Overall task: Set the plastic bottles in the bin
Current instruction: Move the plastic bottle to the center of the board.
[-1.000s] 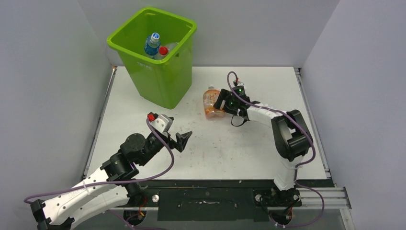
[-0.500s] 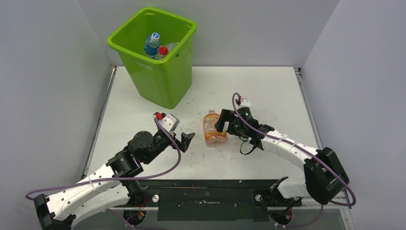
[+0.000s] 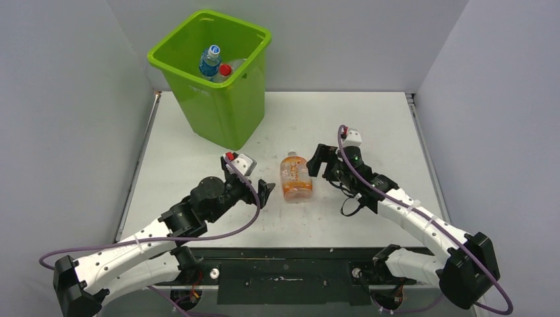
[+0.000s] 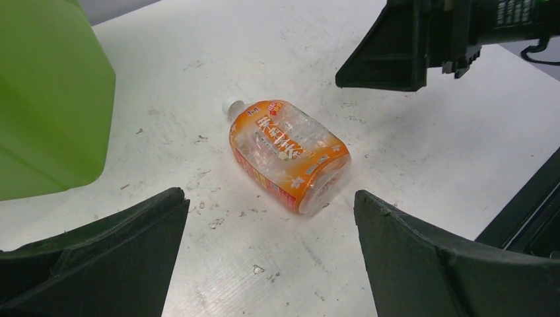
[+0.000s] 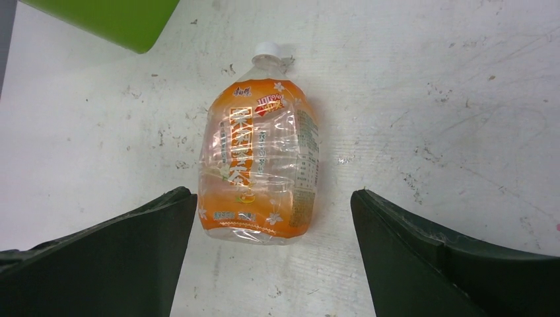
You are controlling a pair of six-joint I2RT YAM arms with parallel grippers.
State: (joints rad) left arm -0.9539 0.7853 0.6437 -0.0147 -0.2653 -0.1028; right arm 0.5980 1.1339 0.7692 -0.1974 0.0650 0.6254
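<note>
Bottles [image 3: 214,63] can already be seen inside the bin [image 3: 218,105] at the upper left of the overhead frame, at least a blue-labelled one and a red-capped one, so part of the job looks done. One orange bottle [image 3: 295,177] is left lying on its side mid-frame, cap toward the top, between the left jaws and the right jaws. Both sets are spread wide, nothing is gripped, and the bottle isn't touched by either. No other loose bottles can be spotted, so it's probably the last one. The white worktop [image 3: 370,125] is scuffed and speckled, boxed in by plain grey walls [image 3: 66,99].
</note>
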